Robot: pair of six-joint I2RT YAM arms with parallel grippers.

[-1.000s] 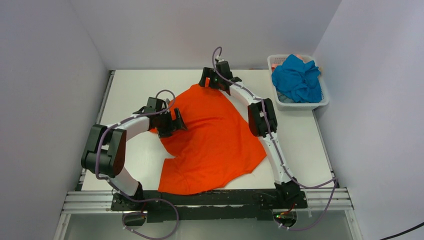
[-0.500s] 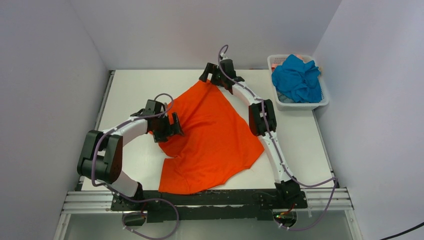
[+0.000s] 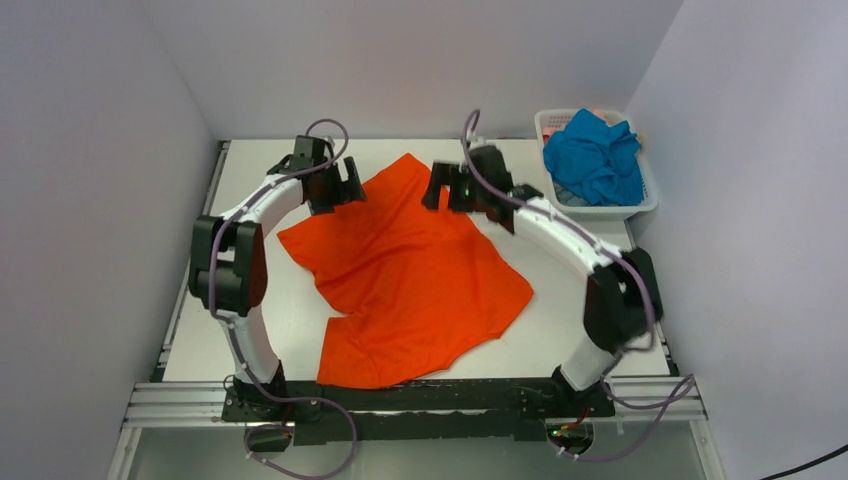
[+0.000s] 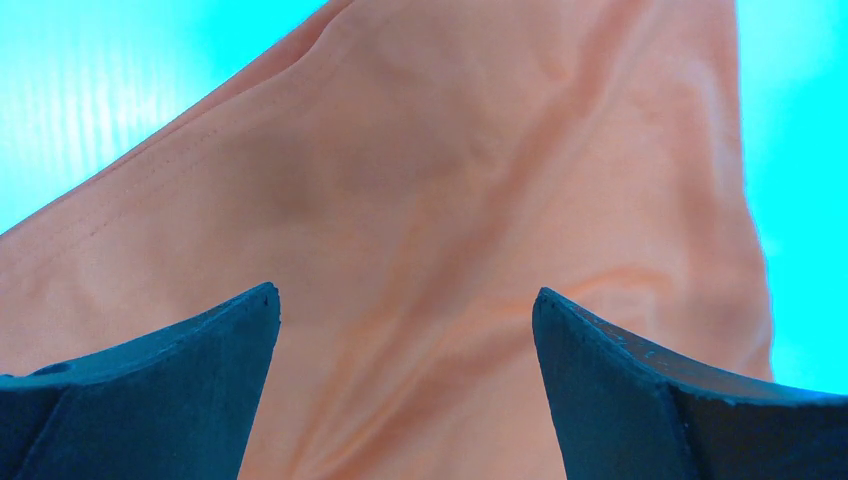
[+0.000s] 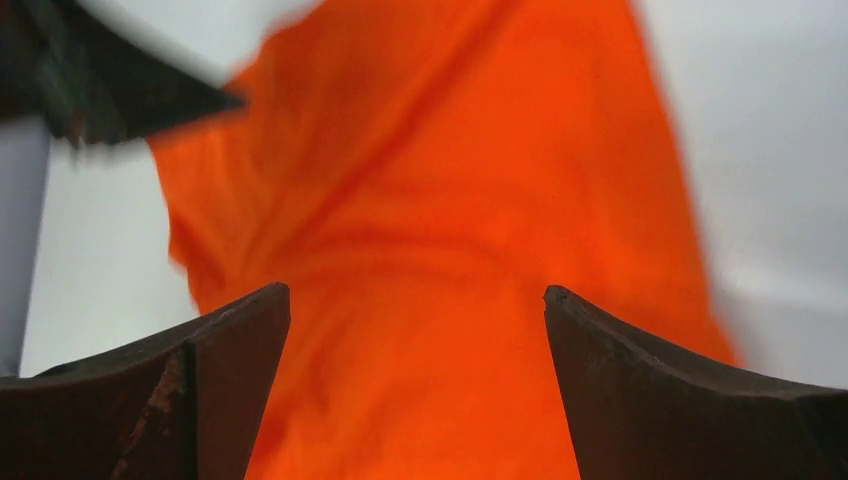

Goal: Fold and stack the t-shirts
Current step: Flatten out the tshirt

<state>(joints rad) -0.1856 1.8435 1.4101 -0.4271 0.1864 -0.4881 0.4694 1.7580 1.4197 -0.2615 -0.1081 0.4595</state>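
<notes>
The orange t-shirt (image 3: 415, 270) lies spread and creased on the white table (image 3: 250, 200), its far corner pointing to the back wall. My left gripper (image 3: 345, 188) hovers at the shirt's back left edge, open and empty; in the left wrist view (image 4: 405, 305) only orange cloth (image 4: 450, 180) shows between the jaws. My right gripper (image 3: 440, 192) is above the shirt's back right edge, open and empty; its wrist view (image 5: 417, 300) shows orange cloth (image 5: 440, 200) below. The teal blue t-shirt (image 3: 593, 158) lies bunched in the basket.
The white mesh basket (image 3: 605, 213) stands at the table's back right corner, beside the right wall. Grey walls close in the table on three sides. The left gripper shows blurred at the upper left of the right wrist view (image 5: 100, 90).
Both grippers have let go of the orange shirt. The left arm swung to the back left, the right arm drew back to the right. The shirt has settled wider, its left corner spread out.
</notes>
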